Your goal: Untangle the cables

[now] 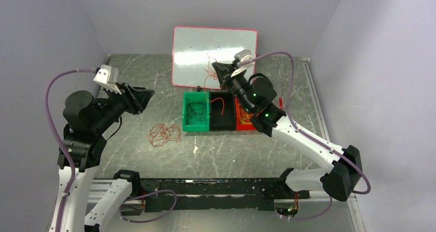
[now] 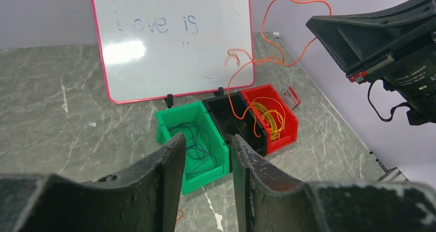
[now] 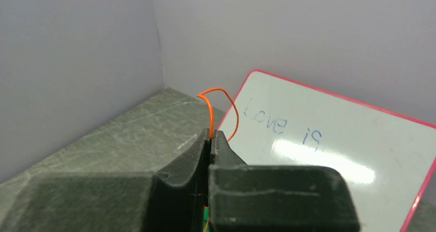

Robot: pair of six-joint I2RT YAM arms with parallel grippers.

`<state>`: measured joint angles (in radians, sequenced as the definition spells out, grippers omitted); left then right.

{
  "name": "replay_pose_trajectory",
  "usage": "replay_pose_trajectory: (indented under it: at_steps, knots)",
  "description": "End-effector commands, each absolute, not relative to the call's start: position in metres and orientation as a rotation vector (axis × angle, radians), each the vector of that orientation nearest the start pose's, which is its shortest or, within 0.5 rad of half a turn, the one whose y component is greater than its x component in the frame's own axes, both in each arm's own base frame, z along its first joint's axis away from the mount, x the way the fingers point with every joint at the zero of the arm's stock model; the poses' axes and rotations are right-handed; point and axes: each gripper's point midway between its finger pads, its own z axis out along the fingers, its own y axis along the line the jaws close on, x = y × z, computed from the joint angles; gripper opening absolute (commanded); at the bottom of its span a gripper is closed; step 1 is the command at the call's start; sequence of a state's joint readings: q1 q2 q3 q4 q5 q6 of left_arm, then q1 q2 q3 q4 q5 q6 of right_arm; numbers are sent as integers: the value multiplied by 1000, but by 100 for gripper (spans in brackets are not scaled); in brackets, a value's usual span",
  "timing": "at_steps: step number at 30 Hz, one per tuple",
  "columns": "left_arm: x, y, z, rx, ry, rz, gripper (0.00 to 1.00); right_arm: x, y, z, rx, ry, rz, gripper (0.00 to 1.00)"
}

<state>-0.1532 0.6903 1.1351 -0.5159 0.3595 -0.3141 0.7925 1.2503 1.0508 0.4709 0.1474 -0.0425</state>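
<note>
Cables (image 1: 164, 134): light, springy, snag-prone loops, probably best pinched at one free strand; orange strand (image 3: 211, 116) clamped in right gripper (image 3: 212, 137), left gripper (image 2: 208, 142) parted.

My right pincer (image 1: 218, 70) hangs before the pink-framed whiteboard (image 1: 195, 41), a thin orange-red cable (image 1: 222, 102) trailing from it into the black plastic bin (image 1: 222, 122). A loose orange-red cable tangle (image 1: 164, 134) lies on the grey tabletop (image 1: 231, 149), left of the green plastic bin (image 1: 185, 111).
</note>
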Motion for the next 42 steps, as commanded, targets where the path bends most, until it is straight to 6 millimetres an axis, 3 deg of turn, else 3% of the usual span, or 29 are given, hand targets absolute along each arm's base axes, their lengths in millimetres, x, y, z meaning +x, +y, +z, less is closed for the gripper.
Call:
replay_pose_trajectory:
  at_steps: [1, 4, 6, 14, 25, 29, 34, 42]
  knots:
    - [232, -103, 378, 102, 1687, -615, 44, 327, 285, 390, -433, 1280, 517, 0]
    - [234, -102, 373, 88, 1701, -611, 45, 330, 281, 386, -427, 1284, 504, 0]
    - [234, -102, 371, 86, 1705, -612, 46, 333, 279, 367, -434, 1318, 489, 0]
    - [236, -100, 368, 77, 1715, -601, 49, 340, 269, 338, -427, 1359, 475, 0]
    - [239, -102, 367, 87, 1720, -608, 46, 353, 257, 322, -413, 1386, 451, 0]
    - [239, -103, 365, 85, 1721, -612, 46, 351, 259, 313, -430, 1404, 463, 0]
    - [240, -105, 360, 89, 1730, -624, 45, 343, 262, 287, -483, 1463, 486, 0]
    - [241, -107, 356, 93, 1739, -635, 44, 337, 254, 257, -477, 1563, 473, 0]
